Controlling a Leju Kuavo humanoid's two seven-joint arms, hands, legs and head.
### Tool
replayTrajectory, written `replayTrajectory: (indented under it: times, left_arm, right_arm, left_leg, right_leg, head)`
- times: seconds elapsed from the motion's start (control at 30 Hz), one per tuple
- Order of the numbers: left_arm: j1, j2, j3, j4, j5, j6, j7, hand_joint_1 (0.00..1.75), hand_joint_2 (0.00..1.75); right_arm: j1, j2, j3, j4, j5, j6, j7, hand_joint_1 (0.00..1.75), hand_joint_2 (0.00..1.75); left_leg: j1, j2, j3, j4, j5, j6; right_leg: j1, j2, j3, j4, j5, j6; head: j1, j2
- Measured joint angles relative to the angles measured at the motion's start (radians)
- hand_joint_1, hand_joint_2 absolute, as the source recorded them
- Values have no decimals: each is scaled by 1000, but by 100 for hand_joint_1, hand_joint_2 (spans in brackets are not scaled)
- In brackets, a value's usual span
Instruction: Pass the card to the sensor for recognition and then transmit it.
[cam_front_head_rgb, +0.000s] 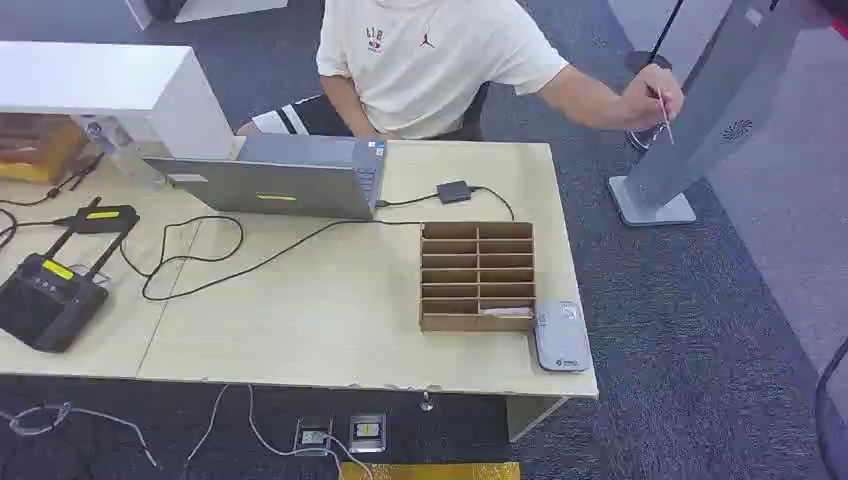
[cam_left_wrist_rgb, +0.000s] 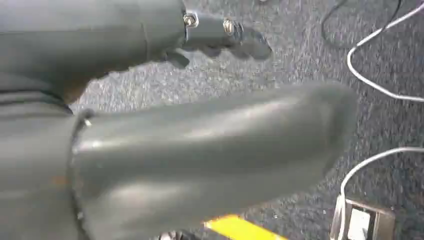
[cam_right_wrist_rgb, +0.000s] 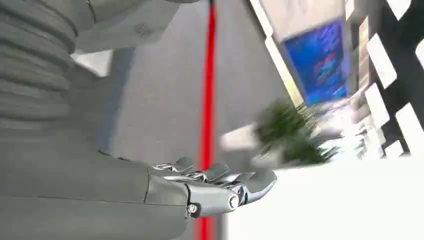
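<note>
Beyond table (cam_front_head_rgb: 350, 320), card (cam_front_head_rgb: 666, 122) upright, edge-on.

A person (cam_front_head_rgb: 425, 60) seated behind the table (cam_front_head_rgb: 330, 310) is cut off at the head view's top edge, the thin card (cam_front_head_rgb: 665, 120) in their raised hand (cam_front_head_rgb: 650, 95) too small to read. The left hand (cam_left_wrist_rgb: 200, 150) looms blurred in its wrist view, its thumb hiding much of the carpet (cam_left_wrist_rgb: 310, 65). A plant (cam_right_wrist_rgb: 292, 132) beyond the right hand (cam_right_wrist_rgb: 215, 187) is smeared by blur.
</note>
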Motion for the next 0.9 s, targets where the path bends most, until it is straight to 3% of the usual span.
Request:
replayTrajectory:
  times: [0.1, 0.27, 0.47, 0.7, 0.9]
  left_arm:
    - [-1, -5, 0, 0, -5, -1, -11, 0, 0]
    - [-4, -4, 0, 1, -18, -15, -37, 0, 0]
    - [-5, 0, -4, 1, -43, -52, -59, 0, 0]
    - [-22, 11, -14, 2, -74, -85, -55, 0, 0]
    - [-35, 19, -32, 2, -79, -93, -48, 0, 0]
  right_arm:
    - [-56, 35, 122, -15, 145, 33, 0, 0, 175]
    - [-112, 119, 359, -40, 483, 21, -6, 0, 175]
    - [-115, 186, 563, -61, 808, 40, 6, 0, 175]
    - [-71, 214, 741, -86, 877, 116, 48, 0, 175]
    - [-30, 214, 808, -103, 885, 130, 76, 0, 175]
  left_leg:
    - [1, -3, -1, 0, 1, -1]
    - [2, -3, -1, 0, 1, -1]
    - [3, -4, -1, 0, 2, -1]
    - [3, -5, -1, 0, 1, -1]
    - [3, -5, -1, 0, 1, -1]
  right_leg:
    - [1, -3, 1, 0, 0, 0]
    - [2, -3, 0, 0, 0, 0]
    - [3, -5, 0, 0, 0, 0]
    - [3, -5, 0, -2, 0, 0]
    - [3, -5, 0, -2, 0, 0]
  head:
    - [1, 0]
    - [0, 0]
    - [0, 0]
    - [0, 0]
    - [1, 0]
